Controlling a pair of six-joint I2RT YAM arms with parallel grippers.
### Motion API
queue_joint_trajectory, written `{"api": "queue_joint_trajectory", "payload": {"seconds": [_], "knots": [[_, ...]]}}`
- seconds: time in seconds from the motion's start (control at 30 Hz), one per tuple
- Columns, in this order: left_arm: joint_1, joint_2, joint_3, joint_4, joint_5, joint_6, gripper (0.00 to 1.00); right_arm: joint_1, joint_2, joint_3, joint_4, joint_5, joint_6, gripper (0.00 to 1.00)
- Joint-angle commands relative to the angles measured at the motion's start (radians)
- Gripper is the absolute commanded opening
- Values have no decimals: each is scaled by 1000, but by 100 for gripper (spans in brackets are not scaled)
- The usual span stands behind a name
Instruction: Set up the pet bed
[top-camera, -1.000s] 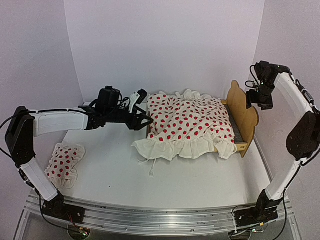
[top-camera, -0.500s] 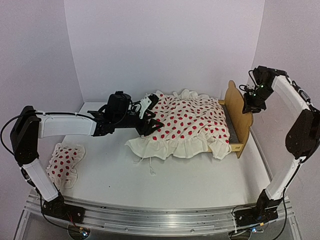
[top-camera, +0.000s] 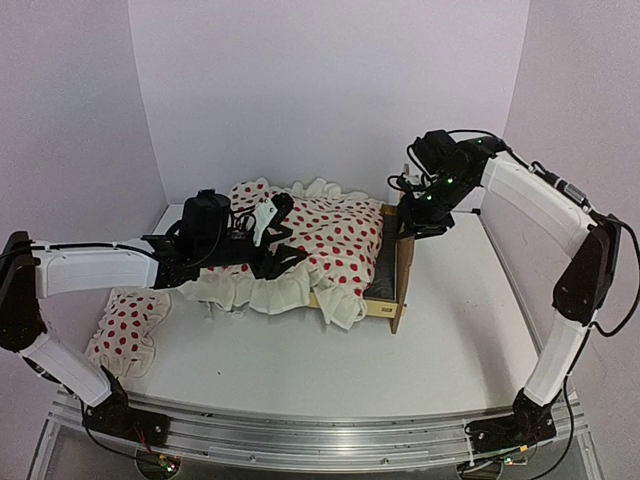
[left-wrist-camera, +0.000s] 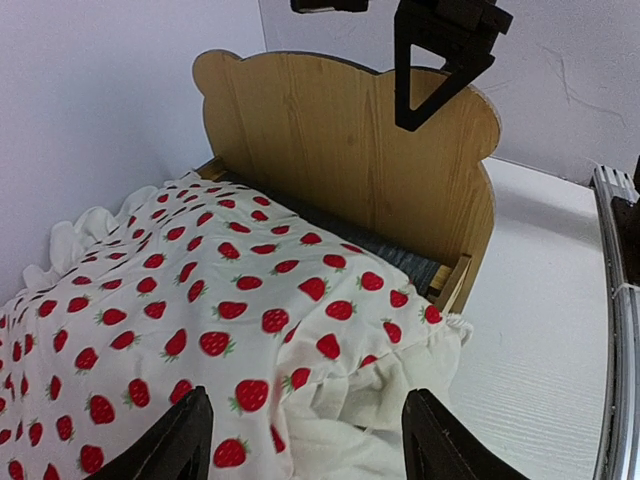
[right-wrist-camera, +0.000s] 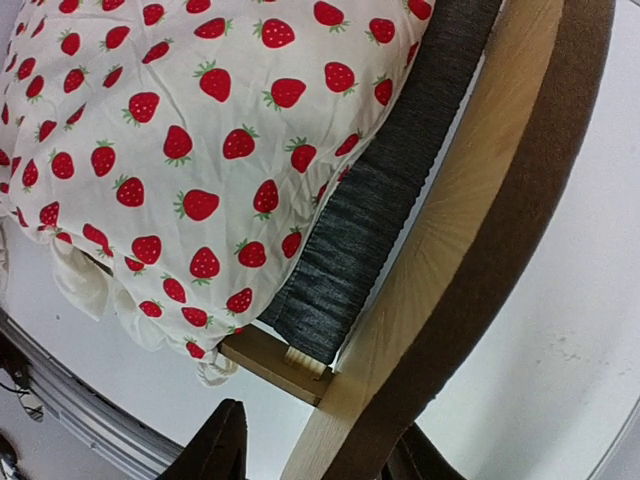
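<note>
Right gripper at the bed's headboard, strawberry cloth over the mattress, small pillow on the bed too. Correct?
Not the pillow. The top external view shows the small pillow lying on the table near the left arm's base, apart from the pet bed. The right gripper at the headboard and the strawberry cloth are right.

The pet bed (top-camera: 403, 278) has slid left, right jaws now astride it

Both my arms wear white shells between black joints: left arm (top-camera: 100, 268) at frame left, right arm (top-camera: 530, 195) at upper right, with thin black cables (top-camera: 472, 133) looping alongside.
</note>
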Motion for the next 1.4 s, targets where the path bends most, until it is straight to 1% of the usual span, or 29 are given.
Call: {"api": "queue_joint_trajectory", "payload": {"seconds": [0.0, 0.07, 0.23, 0.33, 0.6, 0.73, 0.77, 0.87, 0.93, 0.97, 1.13, 1.17, 1.23, 1.3, 1.37], "knots": [[-3, -59, -67, 13, 99, 37, 66, 43, 9, 2, 45, -109, 85, 46], [-3, -60, -82, 5, 158, 67, 67, 43, -50, -47, 42, -61, 110, 51], [-18, -12, -58, -23, 274, 163, 71, 42, -246, -172, 39, 27, 123, 57], [-37, 61, -16, -31, 271, 198, 73, 43, -349, -251, 35, 38, 113, 59], [-108, 293, 189, -102, 209, 299, 73, 42, -492, -457, 38, -7, 70, 58], [-116, 375, 280, -149, 133, 279, 71, 42, -564, -523, 38, -13, 77, 58], [-116, 392, 298, -166, 111, 275, 68, 42, -582, -537, 39, -9, 83, 57], [-116, 423, 330, -203, 78, 279, 54, 43, -614, -585, 54, -3, 112, 56], [-116, 428, 337, -237, 85, 300, 50, 44, -631, -620, 67, 0, 123, 56], [-116, 428, 339, -255, 92, 315, 49, 42, -636, -637, 74, 4, 129, 55], [-116, 429, 321, -290, 68, 384, 50, 44, -663, -713, 113, -14, 155, 54], [-116, 429, 317, -293, 65, 388, 47, 43, -673, -730, 128, -15, 163, 53], [-116, 420, 313, -293, 64, 384, 32, 43, -696, -761, 162, -20, 177, 52], [-116, 408, 324, -291, 74, 361, 20, 43, -713, -786, 181, -32, 186, 52], [-116, 395, 354, -301, 95, 337, 15, 43, -728, -801, 188, -34, 194, 52]]}}
